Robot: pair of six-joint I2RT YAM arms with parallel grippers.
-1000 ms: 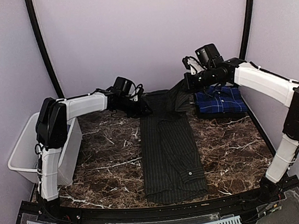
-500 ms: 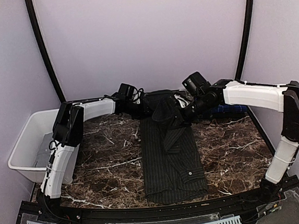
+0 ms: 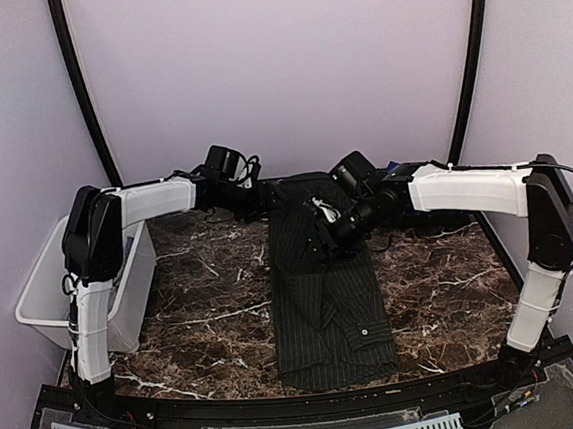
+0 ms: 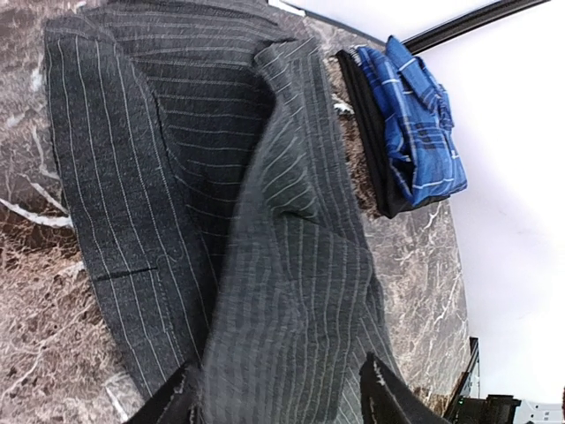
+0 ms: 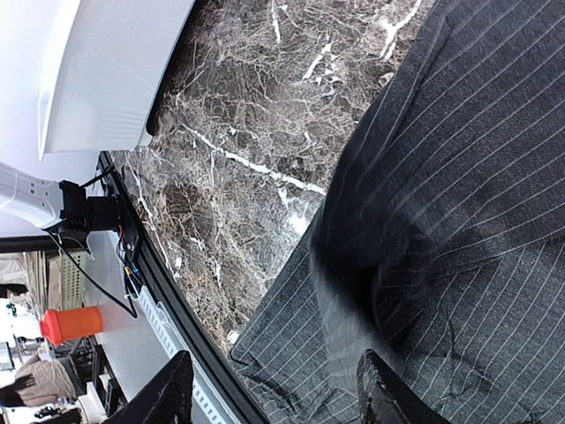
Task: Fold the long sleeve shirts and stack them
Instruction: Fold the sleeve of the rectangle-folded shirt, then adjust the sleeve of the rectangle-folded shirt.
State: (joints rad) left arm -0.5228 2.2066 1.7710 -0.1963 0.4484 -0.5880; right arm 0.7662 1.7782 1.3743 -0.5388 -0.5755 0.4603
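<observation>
Presently, pinstriped shirt (image 3: 324,301): probably soft, floppy, best pinched at edges; left claw (image 4: 278,369), right claw (image 5: 274,360) both spread.

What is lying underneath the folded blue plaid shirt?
A dark, flat layer sticks out beneath the blue plaid shirt along its edge, resting on the marble table. The shirt covers the rest, so what it is cannot be told.
</observation>
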